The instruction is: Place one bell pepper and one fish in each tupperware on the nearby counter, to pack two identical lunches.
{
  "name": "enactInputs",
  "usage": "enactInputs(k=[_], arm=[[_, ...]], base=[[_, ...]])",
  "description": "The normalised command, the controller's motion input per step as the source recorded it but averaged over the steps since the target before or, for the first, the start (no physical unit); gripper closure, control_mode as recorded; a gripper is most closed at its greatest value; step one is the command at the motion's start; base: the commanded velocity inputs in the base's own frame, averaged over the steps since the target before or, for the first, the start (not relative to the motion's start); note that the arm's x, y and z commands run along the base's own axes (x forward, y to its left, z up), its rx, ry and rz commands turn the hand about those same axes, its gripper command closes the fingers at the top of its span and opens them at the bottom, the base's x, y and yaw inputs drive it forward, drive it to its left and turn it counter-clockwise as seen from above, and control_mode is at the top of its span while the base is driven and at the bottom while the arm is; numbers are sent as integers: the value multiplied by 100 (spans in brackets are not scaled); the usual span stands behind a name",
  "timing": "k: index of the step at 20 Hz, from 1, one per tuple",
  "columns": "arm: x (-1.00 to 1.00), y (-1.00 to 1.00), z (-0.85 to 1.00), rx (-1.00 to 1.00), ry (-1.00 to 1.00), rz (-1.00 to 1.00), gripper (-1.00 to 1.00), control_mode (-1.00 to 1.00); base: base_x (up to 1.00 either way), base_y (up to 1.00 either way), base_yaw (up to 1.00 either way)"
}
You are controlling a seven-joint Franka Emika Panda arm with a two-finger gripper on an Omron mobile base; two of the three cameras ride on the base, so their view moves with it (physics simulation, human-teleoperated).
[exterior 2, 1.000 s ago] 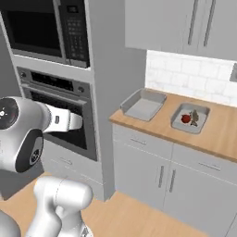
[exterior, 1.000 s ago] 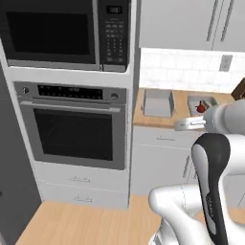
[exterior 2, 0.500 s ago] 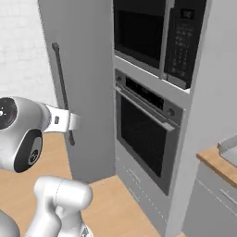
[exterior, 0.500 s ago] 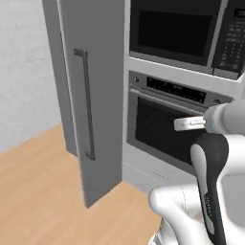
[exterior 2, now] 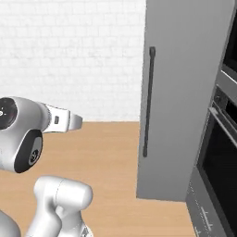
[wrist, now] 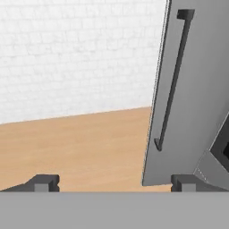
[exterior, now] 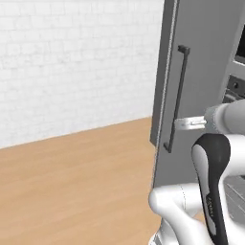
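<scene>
Swung by my base from the oven toward the fridge door (exterior 2: 185,97), my empty gripper (wrist: 112,182) gapes wide; next, keep turning left past its handle (exterior 2: 148,102).

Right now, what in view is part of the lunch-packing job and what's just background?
Job-related:
- gripper, open, holding nothing
- no tupperware, pepper or fish to point at from here

Background:
- tall grey door with dark bar handle
- oven at the right edge
- white brick wall
- wooden floor

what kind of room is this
Most likely a kitchen: a tall grey fridge-like door with a long dark handle, a built-in oven beside it, a white brick wall and wood floor.
</scene>
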Motion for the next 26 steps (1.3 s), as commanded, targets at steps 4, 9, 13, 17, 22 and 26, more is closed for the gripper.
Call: enactInputs(k=[4, 9, 13, 17, 22, 26], arm=[[0, 0, 0, 0, 0, 0, -100, 100], [0, 0, 0, 0, 0, 0, -100, 100], [0, 0, 0, 0, 0, 0, -100, 100], [0, 0, 0, 0, 0, 0, -100, 100], [0, 0, 0, 0, 0, 0, -100, 100], [0, 0, 0, 0, 0, 0, -100, 100]], base=[[100, 60, 37], [100, 82, 12], [100, 89, 2], [100, 22, 19], [100, 30, 51], [100, 100, 19]])
